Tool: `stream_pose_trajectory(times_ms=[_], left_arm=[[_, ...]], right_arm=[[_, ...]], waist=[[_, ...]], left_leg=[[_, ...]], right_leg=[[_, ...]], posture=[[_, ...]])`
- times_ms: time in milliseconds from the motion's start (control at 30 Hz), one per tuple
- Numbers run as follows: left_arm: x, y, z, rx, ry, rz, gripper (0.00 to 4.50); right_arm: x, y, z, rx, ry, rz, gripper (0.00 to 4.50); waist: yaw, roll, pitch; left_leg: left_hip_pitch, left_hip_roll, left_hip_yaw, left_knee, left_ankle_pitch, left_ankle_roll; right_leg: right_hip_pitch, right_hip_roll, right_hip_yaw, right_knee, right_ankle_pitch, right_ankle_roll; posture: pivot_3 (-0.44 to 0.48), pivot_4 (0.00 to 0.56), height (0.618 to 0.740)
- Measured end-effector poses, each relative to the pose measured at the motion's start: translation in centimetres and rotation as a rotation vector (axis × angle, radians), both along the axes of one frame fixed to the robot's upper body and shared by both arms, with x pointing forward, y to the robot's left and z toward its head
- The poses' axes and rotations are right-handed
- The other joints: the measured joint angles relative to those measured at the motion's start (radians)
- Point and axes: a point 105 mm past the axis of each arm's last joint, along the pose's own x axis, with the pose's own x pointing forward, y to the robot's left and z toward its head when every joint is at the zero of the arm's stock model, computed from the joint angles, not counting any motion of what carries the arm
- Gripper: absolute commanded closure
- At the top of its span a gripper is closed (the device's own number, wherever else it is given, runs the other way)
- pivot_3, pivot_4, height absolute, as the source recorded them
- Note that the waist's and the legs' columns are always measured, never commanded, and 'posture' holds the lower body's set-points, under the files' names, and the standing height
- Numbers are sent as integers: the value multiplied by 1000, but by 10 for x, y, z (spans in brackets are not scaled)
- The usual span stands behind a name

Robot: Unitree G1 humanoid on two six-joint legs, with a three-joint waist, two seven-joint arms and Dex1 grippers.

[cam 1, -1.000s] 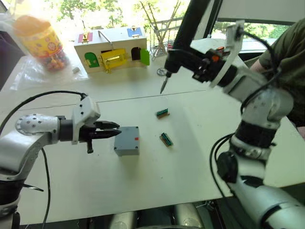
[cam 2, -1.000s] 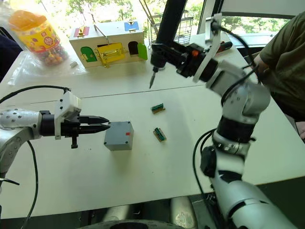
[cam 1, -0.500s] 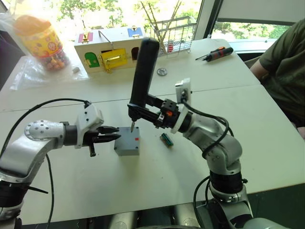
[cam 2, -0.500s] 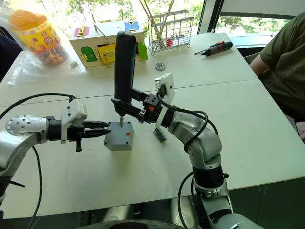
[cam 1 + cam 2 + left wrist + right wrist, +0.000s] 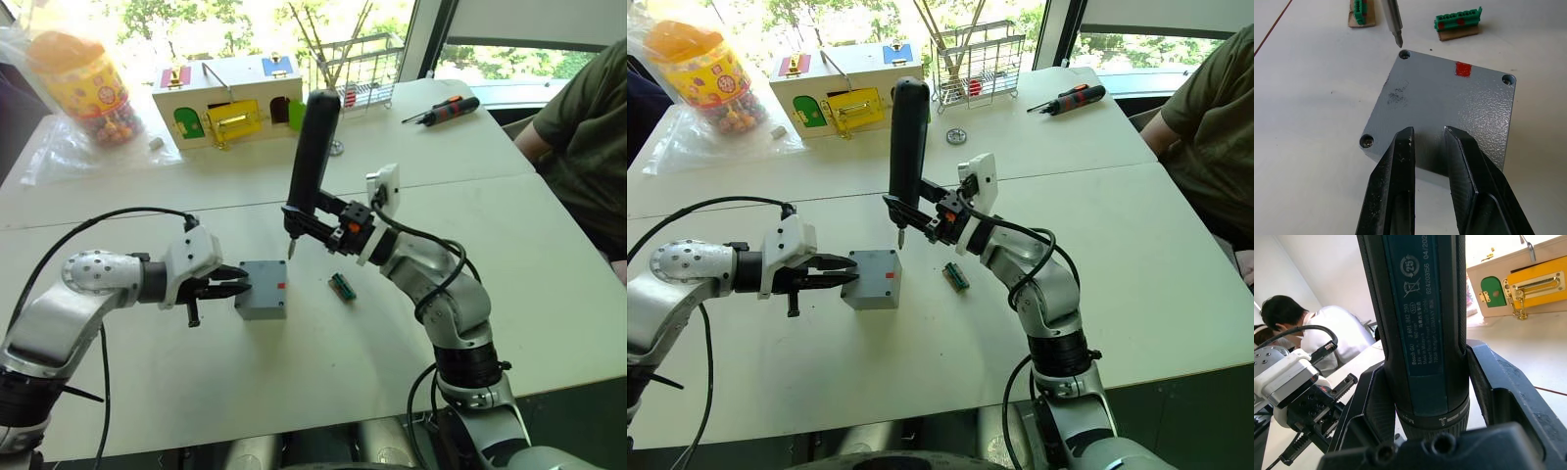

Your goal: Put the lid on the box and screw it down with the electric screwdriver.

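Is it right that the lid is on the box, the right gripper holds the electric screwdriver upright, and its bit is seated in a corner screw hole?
Not quite: the left wrist view shows the bit of the electric screwdriver hanging just above the corner hole, not seated. The lid is on, and the right gripper holds the tool upright.

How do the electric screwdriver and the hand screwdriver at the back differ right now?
The electric screwdriver is thick, dark and nearly upright in the right gripper, bit down just above the box. The hand screwdriver is smaller, black and orange, lying flat and unheld on the table. Both are screwdrivers.
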Motion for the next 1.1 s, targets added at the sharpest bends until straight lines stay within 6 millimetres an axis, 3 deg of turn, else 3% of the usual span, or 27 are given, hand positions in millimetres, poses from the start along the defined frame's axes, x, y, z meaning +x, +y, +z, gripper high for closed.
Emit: stream_pose_trajectory(times_ms=[1100], left_arm=[[4, -9, 0, -4, -14, -14, 3556]], right_arm=[[-7, 9, 2, 23, 36, 32, 2663]], waist=[[0, 0, 0]], left_leg=[[0, 0, 0, 1, 0, 0]], right_leg=[[0, 0, 0, 0, 0, 0]], posture=[[0, 150, 740]])
